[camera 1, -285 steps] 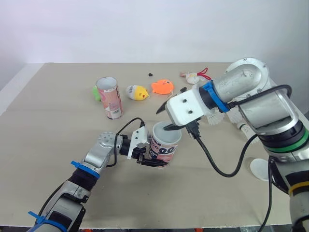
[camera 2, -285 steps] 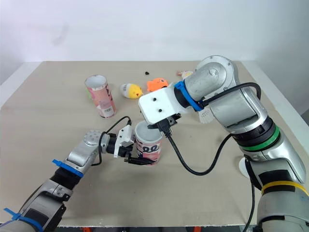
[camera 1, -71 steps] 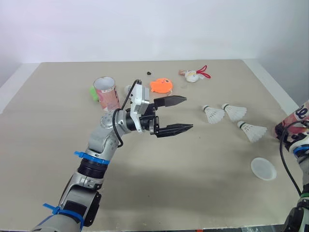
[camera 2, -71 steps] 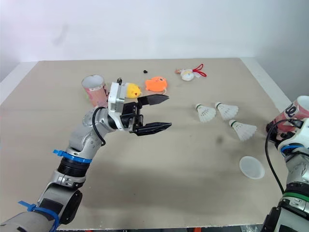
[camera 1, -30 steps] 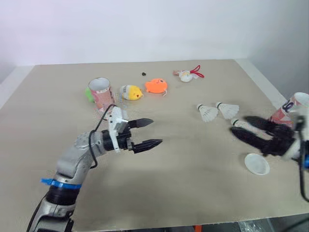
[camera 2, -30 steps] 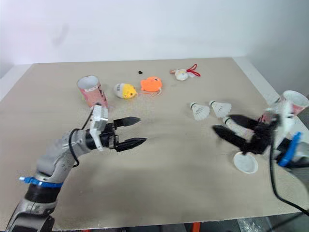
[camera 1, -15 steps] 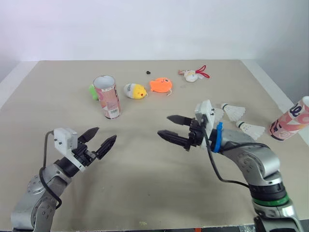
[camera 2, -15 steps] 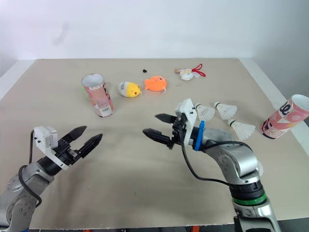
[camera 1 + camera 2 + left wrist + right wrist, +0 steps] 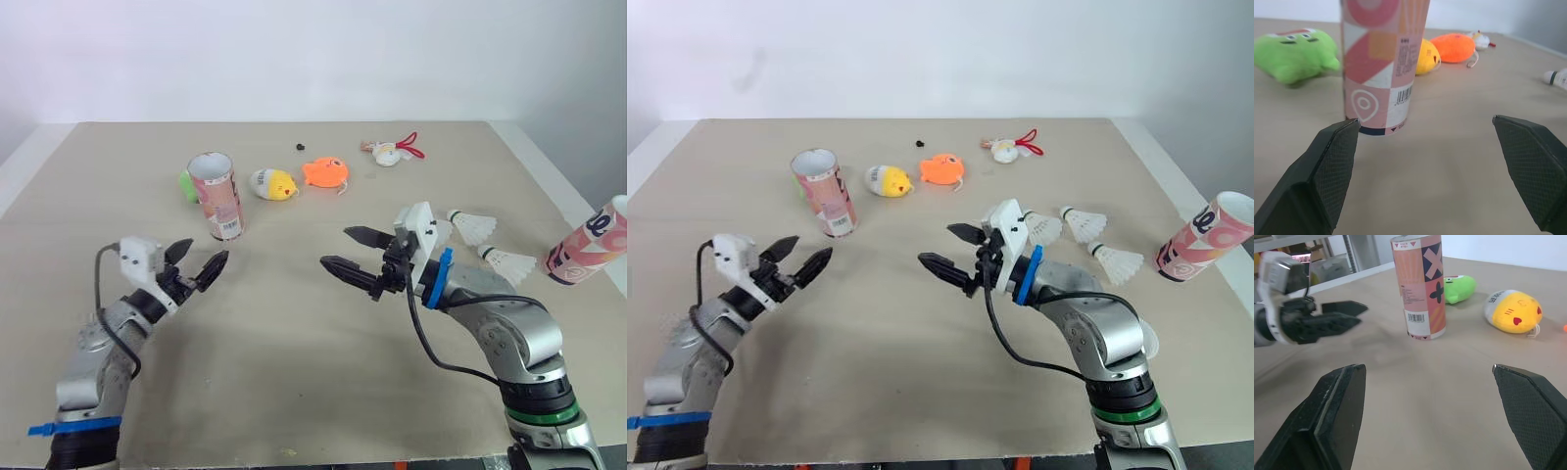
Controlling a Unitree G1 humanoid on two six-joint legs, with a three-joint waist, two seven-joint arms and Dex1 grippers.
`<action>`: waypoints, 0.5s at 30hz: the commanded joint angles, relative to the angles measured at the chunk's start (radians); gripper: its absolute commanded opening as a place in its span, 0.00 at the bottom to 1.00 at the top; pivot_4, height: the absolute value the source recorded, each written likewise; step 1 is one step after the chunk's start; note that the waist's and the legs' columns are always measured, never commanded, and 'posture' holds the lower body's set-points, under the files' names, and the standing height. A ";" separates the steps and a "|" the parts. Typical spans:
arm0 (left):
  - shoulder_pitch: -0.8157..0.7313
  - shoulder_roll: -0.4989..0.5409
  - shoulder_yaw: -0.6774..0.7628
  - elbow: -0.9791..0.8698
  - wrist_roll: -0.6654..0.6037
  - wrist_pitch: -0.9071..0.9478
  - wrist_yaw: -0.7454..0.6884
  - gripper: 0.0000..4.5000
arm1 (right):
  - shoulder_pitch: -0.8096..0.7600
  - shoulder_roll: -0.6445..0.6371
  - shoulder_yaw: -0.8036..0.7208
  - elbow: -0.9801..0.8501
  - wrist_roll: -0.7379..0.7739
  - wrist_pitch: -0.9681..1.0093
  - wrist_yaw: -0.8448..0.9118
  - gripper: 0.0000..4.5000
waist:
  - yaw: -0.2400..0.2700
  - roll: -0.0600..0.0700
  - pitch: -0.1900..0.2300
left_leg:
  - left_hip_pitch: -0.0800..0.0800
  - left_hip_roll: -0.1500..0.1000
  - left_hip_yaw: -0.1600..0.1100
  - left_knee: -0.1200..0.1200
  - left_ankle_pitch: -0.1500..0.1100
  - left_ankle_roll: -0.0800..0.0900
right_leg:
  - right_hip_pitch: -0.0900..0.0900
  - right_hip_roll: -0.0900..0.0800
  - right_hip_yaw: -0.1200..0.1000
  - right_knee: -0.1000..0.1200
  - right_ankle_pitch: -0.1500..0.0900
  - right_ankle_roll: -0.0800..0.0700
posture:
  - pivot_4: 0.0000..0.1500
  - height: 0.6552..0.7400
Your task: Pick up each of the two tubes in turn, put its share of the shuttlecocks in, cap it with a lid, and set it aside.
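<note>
Table (image 9: 294, 392): tan top, everything sat on it.
Right gripper (image 9: 336, 247): hung over mid-table, jaws spread wide, empty, pointed toward the robot's left.
Left gripper (image 9: 208, 249): low over the near-left area, jaws also wide, empty, aimed at the pink tube (image 9: 217, 196).
The pink tube stood upright at back-left, mouth open, nothing touching it.
Second tube (image 9: 593, 243): at the far right edge of the table, well apart from both grippers. Couldn't tell if it was capped.
Green plush (image 9: 1295, 56): just behind the pink tube. Yellow plush (image 9: 275, 184) and orange plush (image 9: 326, 173) lay side by side to its right.
Three shuttlecocks (image 9: 1084, 223) lay close together beyond the right gripper.
Red-and-white trinket (image 9: 392, 152) and a small black bit (image 9: 300, 147) lay near the back edge.
</note>
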 commanded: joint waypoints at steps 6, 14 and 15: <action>-0.209 -0.001 -0.068 0.252 0.160 -0.085 0.056 1.00 | 0.076 -0.016 -0.078 -0.076 -0.002 -0.004 -0.062 0.98 | 0.000 -0.001 0.000 | 0.000 0.000 -0.001 0.000 0.000 0.000 | 0.000 0.000 -0.001 0.000 0.000 0.000 | 1.00 1.00; -0.335 -0.010 -0.099 0.418 0.220 -0.128 0.059 1.00 | 0.101 -0.021 -0.099 -0.100 0.007 0.003 -0.087 0.98 | 0.003 -0.001 0.000 | 0.000 -0.001 -0.001 0.000 0.000 0.000 | 0.000 0.000 -0.001 0.000 0.000 0.000 | 1.00 1.00; -0.358 -0.010 -0.101 0.446 0.227 -0.134 0.062 1.00 | 0.102 -0.022 -0.101 -0.101 0.007 0.004 -0.090 0.98 | 0.003 -0.001 0.000 | 0.000 -0.001 -0.001 0.000 0.000 0.000 | 0.000 0.000 -0.001 0.000 0.000 0.000 | 1.00 1.00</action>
